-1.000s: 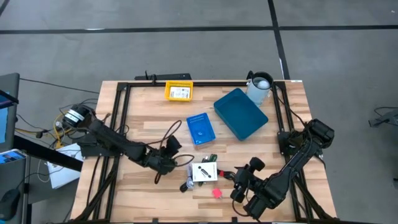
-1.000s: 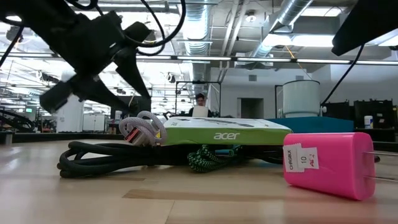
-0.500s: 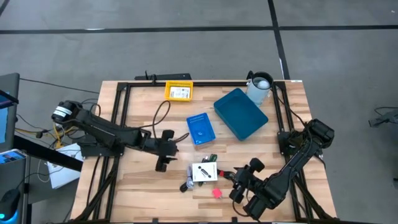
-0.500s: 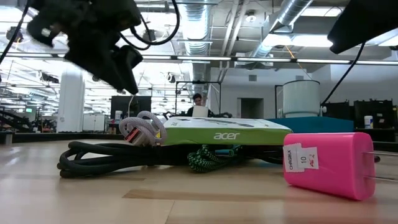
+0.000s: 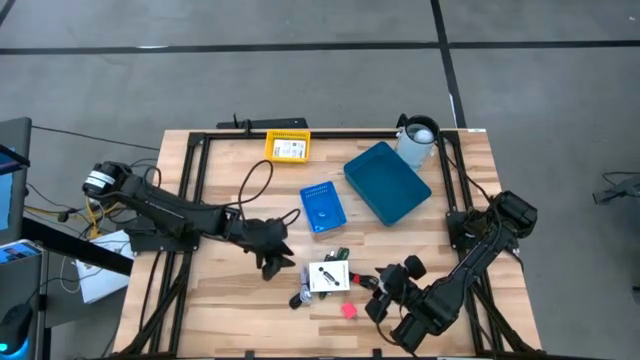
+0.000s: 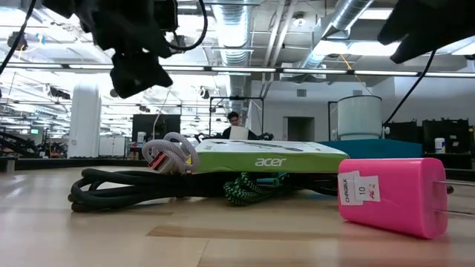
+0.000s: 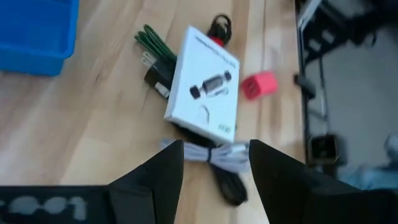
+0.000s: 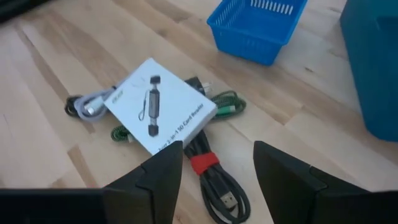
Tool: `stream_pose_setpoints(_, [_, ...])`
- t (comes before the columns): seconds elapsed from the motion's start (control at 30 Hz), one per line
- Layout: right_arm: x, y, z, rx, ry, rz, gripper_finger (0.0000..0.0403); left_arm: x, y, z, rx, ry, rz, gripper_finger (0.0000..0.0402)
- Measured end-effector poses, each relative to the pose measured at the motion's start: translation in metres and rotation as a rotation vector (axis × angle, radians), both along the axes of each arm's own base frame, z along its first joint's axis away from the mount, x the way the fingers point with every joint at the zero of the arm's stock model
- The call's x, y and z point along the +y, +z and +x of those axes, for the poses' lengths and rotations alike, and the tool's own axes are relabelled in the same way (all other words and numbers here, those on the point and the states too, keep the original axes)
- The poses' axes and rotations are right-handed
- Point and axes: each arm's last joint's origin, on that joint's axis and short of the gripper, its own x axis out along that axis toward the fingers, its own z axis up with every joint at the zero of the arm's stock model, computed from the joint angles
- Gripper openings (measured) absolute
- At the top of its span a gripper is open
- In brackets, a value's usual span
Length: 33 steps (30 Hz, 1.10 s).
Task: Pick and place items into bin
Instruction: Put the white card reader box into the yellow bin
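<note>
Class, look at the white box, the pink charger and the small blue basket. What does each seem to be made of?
White box: likely printed cardboard, matte, flat with crisp edges.
Pink charger: probably smooth moulded plastic, with a slight sheen and rounded corners.
Small blue basket: apparently plastic, its sides perforated with holes.

Both arms raised, nothing held.
Left gripper (image 5: 274, 262) fingers (image 7: 152, 180) spread; right gripper (image 5: 372, 290) fingers (image 8: 155, 180) likewise parted, hovering.

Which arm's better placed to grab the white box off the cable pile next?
Probably the right. In the high view the right gripper sits just beside the white box, open and facing it. The left gripper, also open, hovers slightly farther off, on the pile's other side. Close call.
</note>
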Motion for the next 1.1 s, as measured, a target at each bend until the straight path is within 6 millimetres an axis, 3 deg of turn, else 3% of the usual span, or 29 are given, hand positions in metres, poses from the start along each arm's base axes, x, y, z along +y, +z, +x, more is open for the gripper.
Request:
stream_pose_setpoints(0.23, [0.001,0.002,0.003,-0.067,-0.005,-0.018,0.0194,0.032,-0.008,0.001,-0.011,0.132,-0.056,0.0171])
stream_pose_setpoints(0.5, [0.002,0.002,0.003,-0.074,-0.005,-0.008,0.0192,0.069,-0.032,-0.029,-0.27,0.211,-0.395,0.0171])
stream_pose_setpoints(0.63, [0.002,0.002,0.004,-0.077,-0.01,-0.003,0.0193,0.07,-0.04,-0.038,-0.304,0.181,-0.456,0.0171])
stream_pose_setpoints(1.1, [0.0,0.001,0.009,-0.063,-0.015,0.032,0.0194,0.069,-0.058,-0.044,-0.126,0.181,-0.419,0.0171])
